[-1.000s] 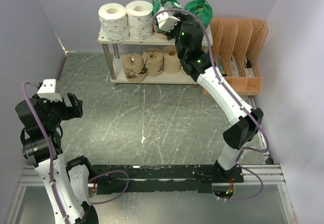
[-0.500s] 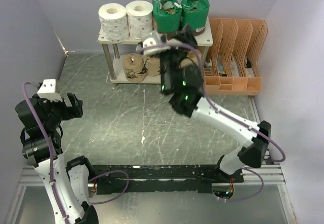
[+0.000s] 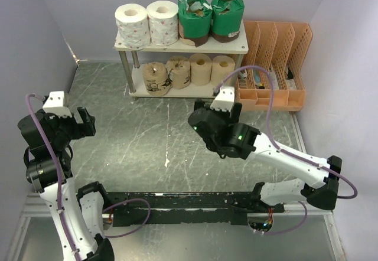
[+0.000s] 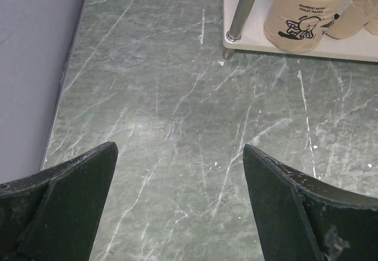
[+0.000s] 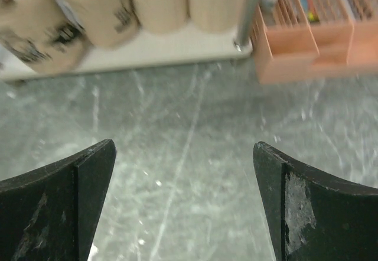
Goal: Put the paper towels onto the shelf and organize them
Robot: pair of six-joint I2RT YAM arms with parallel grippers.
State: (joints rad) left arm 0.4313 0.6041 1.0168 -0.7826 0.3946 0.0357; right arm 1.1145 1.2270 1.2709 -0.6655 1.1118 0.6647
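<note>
Arms first: left tool (image 4: 178,152), wide open and empty, hovers well short of the shelf (image 3: 177,46). Right tool (image 5: 184,146), likewise open and empty, has drawn back from the shelf, elbow low. Eight rolls (image 3: 201,69) fill both tiers, and the green pair (image 3: 198,18) now stands upright on top.

End effector (image 5: 183,149) spread; tan rolls (image 5: 156,1) on shelf (image 5: 147,51)
</note>
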